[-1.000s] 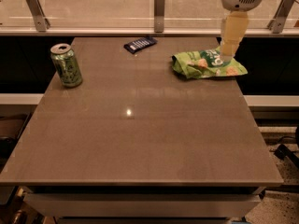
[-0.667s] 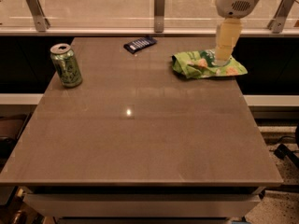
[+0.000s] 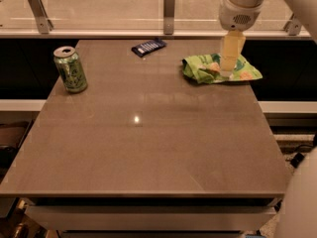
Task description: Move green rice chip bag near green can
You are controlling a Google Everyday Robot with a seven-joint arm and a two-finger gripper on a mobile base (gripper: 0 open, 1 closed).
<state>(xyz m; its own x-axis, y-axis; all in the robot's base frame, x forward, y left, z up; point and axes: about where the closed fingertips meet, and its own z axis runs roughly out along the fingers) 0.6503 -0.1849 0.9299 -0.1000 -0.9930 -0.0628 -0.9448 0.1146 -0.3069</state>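
Can point(image 3: 71, 69): stands upright at the table's left edge, far to the left of the gripper point(image 3: 227, 72) and a little nearer the camera than it. Silver top up, green patterned side facing the camera. Position unchanged from a second ago.

Wrapper point(image 3: 148, 47): small, dark blue, lies flat near the table's far edge. It is left of the gripper and slightly beyond it, well apart from both the can and the chip bag. Unchanged.

Table point(image 3: 148, 148): brown top, with one bright spot of reflected light near its middle, forward and left of the gripper.

Chip bag point(image 3: 200, 69): light green and crumpled, lies at the table's far right corner, directly under the gripper and spreading to either side of it. Orange chip print shows on the part right of the gripper. Outline and place match the earlier frames. It remains well apart from the can, with most of the table's width between them.

Gripper: points down at a slight tilt, its tip meeting the upper face of the bag near the middle. A second ago it hung higher and further right, over the bag's right end; it has since come down and to the left. Whether it is clenched on the bag or released cannot be told.

Arm point(image 3: 242, 4): white, enters from the upper right corner and ends directly above the gripper.
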